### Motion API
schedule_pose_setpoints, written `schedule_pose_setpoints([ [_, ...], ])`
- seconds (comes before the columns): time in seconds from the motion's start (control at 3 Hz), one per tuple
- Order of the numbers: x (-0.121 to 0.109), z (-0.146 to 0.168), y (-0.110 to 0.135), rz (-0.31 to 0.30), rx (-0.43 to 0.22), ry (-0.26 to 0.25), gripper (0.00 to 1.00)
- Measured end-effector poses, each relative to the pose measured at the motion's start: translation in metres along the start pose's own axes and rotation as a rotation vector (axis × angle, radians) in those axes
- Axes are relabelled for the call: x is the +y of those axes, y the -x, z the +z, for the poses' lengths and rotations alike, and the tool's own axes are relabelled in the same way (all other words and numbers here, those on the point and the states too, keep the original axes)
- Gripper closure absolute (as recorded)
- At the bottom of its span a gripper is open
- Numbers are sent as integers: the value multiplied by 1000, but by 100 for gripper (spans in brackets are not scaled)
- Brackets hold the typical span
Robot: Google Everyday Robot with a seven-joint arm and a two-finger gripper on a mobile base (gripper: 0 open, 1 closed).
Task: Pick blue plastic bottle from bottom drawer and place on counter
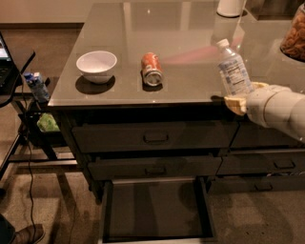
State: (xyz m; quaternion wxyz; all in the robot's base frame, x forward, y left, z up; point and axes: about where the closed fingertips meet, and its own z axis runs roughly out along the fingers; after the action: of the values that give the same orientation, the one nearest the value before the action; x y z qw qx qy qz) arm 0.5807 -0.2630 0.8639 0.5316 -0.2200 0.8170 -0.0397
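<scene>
The blue plastic bottle [233,71], clear with a white cap and a printed label, stands nearly upright at the counter's front right edge. Its base is held in my gripper [246,95], which is shut on it. One tan fingertip [235,104] shows at the counter's front edge and the white arm runs off to the right. The grey, glossy counter [167,38] reflects the lights. Below it the bottom drawer [155,181] is pulled out, and its dark inside holds nothing that I can see.
A white bowl [96,65] and an orange soda can [151,69] lying on its side sit on the counter's left half. A white container [230,6] stands at the back. Blue-and-white plastic bottles stand at the black side table [12,88] at the left.
</scene>
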Motion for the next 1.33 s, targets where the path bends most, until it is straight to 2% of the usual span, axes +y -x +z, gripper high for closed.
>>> schedule_pose_setpoints([
  [0.33, 1, 23, 27, -42, -3, 41, 100],
  [1.0, -4, 31, 37, -42, 8, 66, 100],
  [1.33, -20, 40, 56, -65, 37, 104, 100],
])
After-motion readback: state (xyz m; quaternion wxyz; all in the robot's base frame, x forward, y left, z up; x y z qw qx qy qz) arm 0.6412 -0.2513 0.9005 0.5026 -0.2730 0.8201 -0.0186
